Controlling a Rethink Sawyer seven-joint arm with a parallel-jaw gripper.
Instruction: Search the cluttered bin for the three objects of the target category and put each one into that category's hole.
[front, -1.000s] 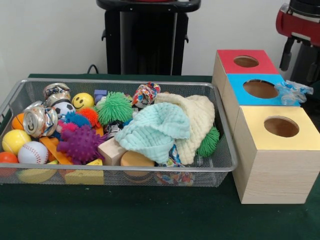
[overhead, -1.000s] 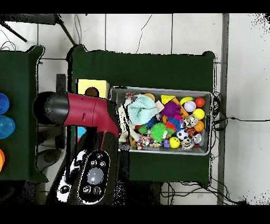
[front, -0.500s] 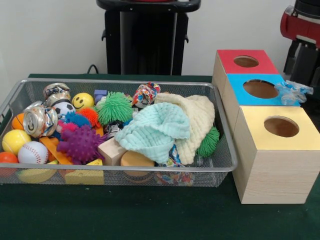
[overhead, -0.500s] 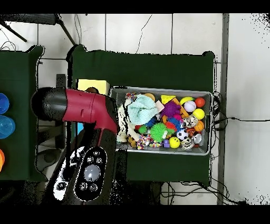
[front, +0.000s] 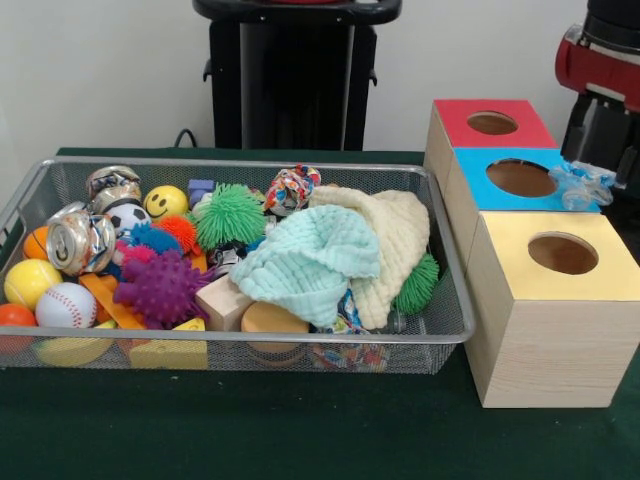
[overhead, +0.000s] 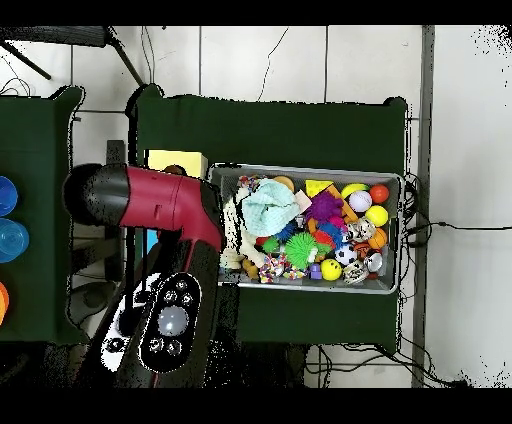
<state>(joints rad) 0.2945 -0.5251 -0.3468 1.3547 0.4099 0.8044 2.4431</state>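
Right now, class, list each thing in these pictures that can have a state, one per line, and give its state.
Wire bin: full, cluttered with toys.
Mint cloth: crumpled, on top of the pile.
Cream cloth: draped over the bin's right end.
Drink can: crushed, on its side.
Red box: hole uncovered.
Blue box: hole uncovered, crumpled clear plastic on its right edge.
Yellow box: hole uncovered.
Robot arm: above the boxes, gripper hidden.

A dark green cloth (front: 300, 430) covers the table, set against a white wall (front: 100, 70); from overhead, black cables (overhead: 440, 225) trail across pale floor tiles (overhead: 300, 60).
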